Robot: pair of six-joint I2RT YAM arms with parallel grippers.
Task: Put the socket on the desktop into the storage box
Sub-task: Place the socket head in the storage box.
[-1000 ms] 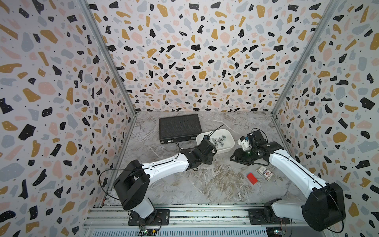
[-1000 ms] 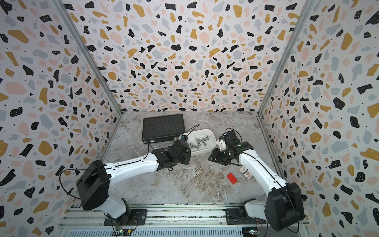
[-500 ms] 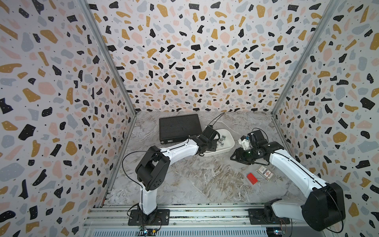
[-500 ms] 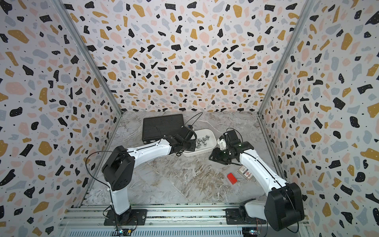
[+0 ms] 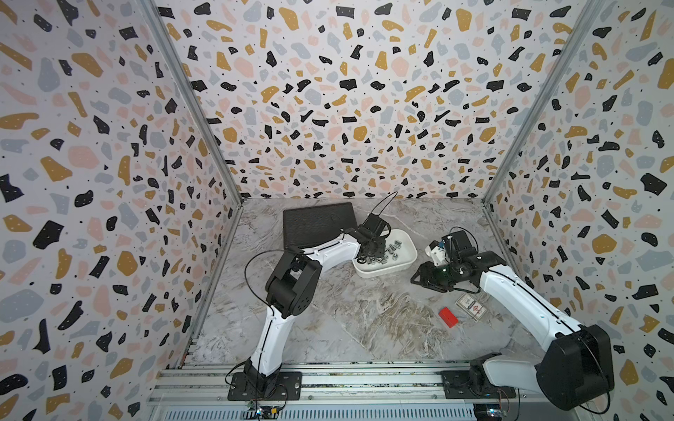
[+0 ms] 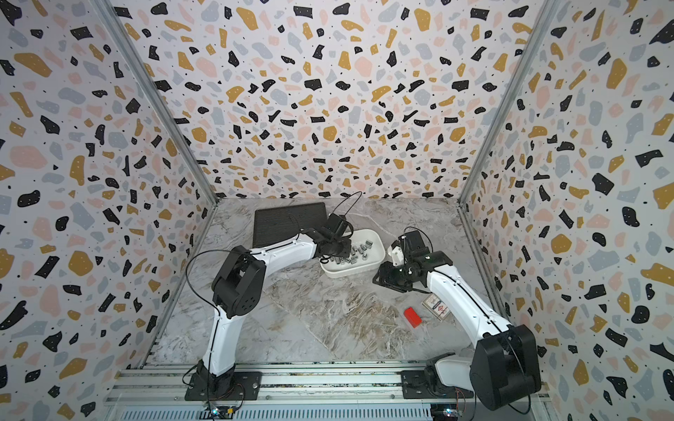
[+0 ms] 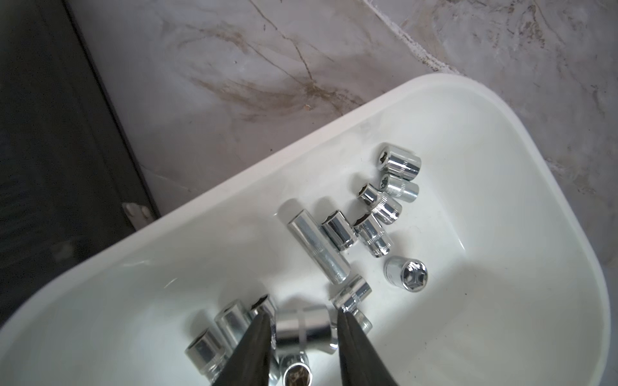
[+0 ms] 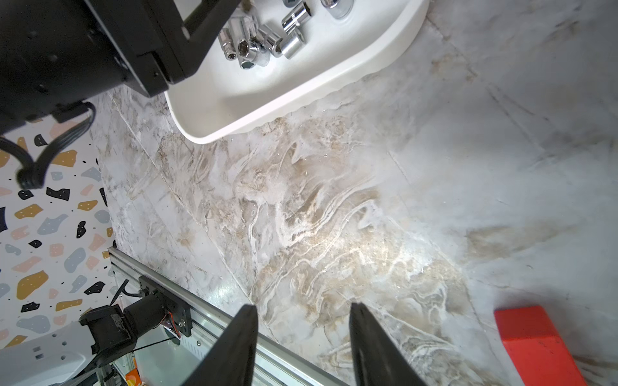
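Left wrist: left gripper [image 7: 301, 312] holds a socket [image 7: 301, 331] above the others in the storage box [image 7: 501, 234]. Right gripper [image 8: 304, 305] is half-open, empty.

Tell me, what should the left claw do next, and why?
Probably lower the left gripper a little and open it. Its fingers hold a socket above the others in the storage box; that is where it should go.
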